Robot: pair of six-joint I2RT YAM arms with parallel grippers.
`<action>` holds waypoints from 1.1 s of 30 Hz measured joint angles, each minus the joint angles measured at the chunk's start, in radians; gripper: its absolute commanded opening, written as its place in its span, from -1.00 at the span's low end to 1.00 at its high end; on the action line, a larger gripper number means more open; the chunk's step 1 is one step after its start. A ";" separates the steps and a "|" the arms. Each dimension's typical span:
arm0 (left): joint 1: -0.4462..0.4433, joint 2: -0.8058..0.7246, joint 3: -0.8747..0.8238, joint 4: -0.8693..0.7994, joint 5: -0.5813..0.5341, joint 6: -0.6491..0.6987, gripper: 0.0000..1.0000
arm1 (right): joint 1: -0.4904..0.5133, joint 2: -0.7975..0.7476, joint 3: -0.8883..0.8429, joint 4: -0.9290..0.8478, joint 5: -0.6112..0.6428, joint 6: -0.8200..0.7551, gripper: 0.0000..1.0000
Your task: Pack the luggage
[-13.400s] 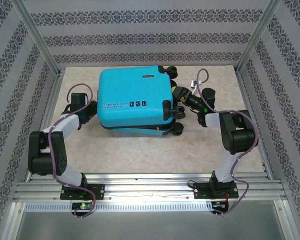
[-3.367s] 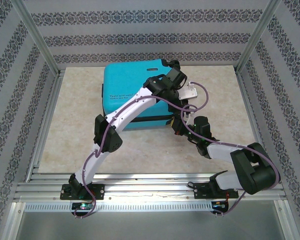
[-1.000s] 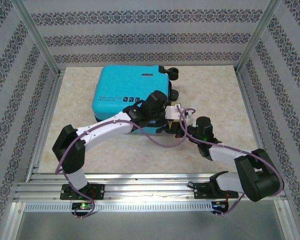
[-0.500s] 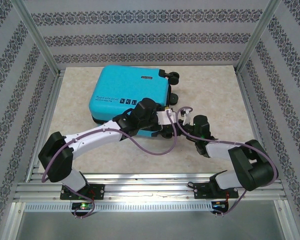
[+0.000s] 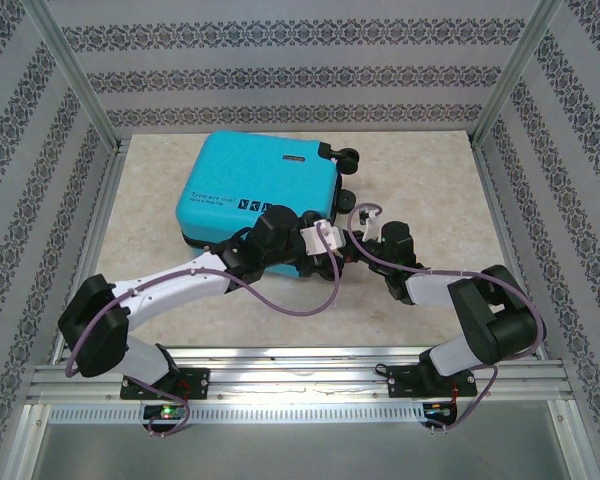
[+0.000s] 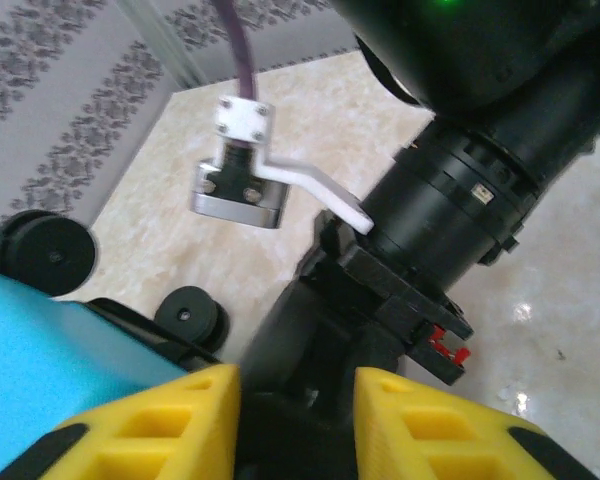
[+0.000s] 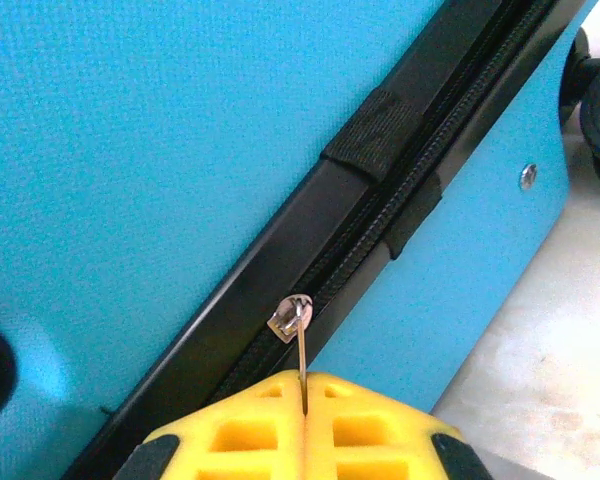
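The luggage (image 5: 260, 185) is a turquoise hard-shell suitcase lying closed at the back left of the table, its black wheels (image 5: 348, 156) pointing right. In the right wrist view its shell (image 7: 130, 150) is crossed by a black zipper band, and my right gripper (image 7: 303, 400) is shut on the thin metal zipper pull (image 7: 300, 355) hanging from the slider (image 7: 291, 320). Both grippers meet at the near right corner: right gripper (image 5: 355, 255), left gripper (image 5: 326, 260). In the left wrist view my left gripper (image 6: 298, 385) has its yellow fingers apart, and the right gripper's black body shows in the gap.
The beige marbled tabletop (image 5: 430, 170) has free room to the right of the suitcase and along the front. Aluminium posts (image 5: 500, 80) and patterned walls close in the sides and back. Two suitcase wheels (image 6: 42, 252) lie left of my left fingers.
The left arm has reached to the right, its gripper sliding to the suitcase's near right corner and narrowing slightly. The suitcase has shifted a little left. The right gripper has closed on the pull.
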 measured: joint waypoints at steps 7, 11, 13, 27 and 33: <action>0.000 -0.085 -0.014 0.049 -0.006 -0.058 -1.00 | -0.011 0.019 0.015 -0.012 0.012 0.003 -1.00; 0.000 -0.099 -0.040 0.054 -0.019 -0.081 -0.92 | -0.014 0.021 0.018 -0.015 0.016 0.003 -1.00; 0.000 -0.100 -0.049 0.053 -0.030 -0.098 -0.85 | -0.016 0.021 0.018 -0.016 0.017 0.003 -1.00; 0.000 -0.198 -0.067 -0.074 -0.422 -0.394 -0.23 | -0.052 0.040 0.049 -0.040 -0.010 -0.010 -1.00; 0.019 -0.354 -0.143 -0.227 -0.629 -0.582 -0.41 | -0.070 0.051 0.056 -0.038 -0.036 -0.009 -1.00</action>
